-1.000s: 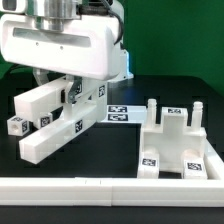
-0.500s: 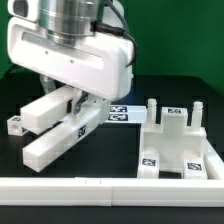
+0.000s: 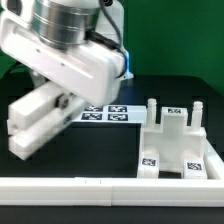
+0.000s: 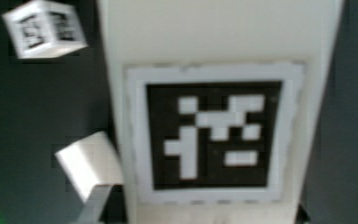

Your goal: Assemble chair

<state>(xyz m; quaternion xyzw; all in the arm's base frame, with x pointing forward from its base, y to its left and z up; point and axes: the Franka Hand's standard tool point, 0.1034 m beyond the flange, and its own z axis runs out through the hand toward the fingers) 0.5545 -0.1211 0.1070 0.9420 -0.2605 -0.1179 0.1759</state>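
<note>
Though mostly hidden, fingers (image 3: 64,98) half-spread, pinching tilted white chair piece (image 3: 30,125) clear of table (image 3: 110,150).

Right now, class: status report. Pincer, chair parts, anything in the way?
Pincer clamped on tilted chair block. Framed part sits by rail. Marker board lies between.

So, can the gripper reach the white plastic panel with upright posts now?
Probably not yet: the gripper seems closed on the long white blocky piece, so its jaws are full. Nothing stands between it and the white plastic panel, though.
</note>
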